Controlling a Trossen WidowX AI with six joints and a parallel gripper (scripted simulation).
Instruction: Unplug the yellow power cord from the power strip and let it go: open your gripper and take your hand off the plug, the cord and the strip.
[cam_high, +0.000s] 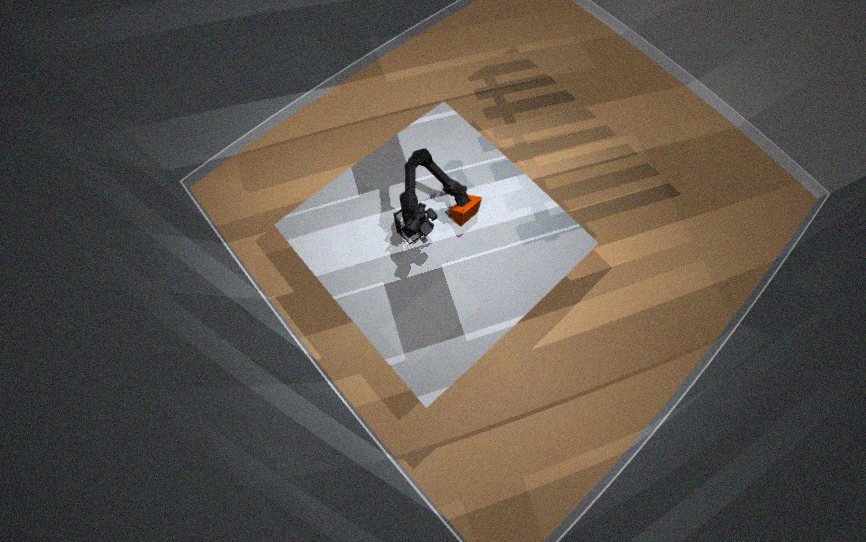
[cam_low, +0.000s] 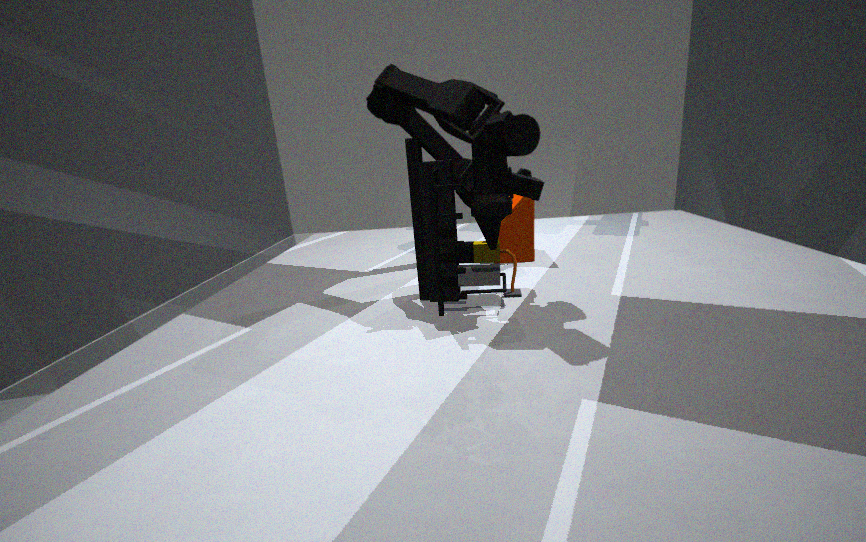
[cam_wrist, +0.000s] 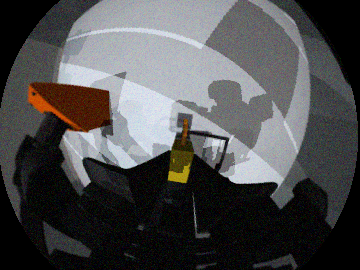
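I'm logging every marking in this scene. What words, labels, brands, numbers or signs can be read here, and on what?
None: no readable text in any view.
Yellow plug, held in the gripper: plain.
Orange block: plain.
Arm: dark, no lettering visible.

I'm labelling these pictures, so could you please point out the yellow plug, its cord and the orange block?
yellow plug (cam_wrist: 180, 163): wrist view, its body.
cord (cam_low: 510, 271): exterior view, mid-length.
orange block (cam_low: 518, 233): exterior view, its front face.
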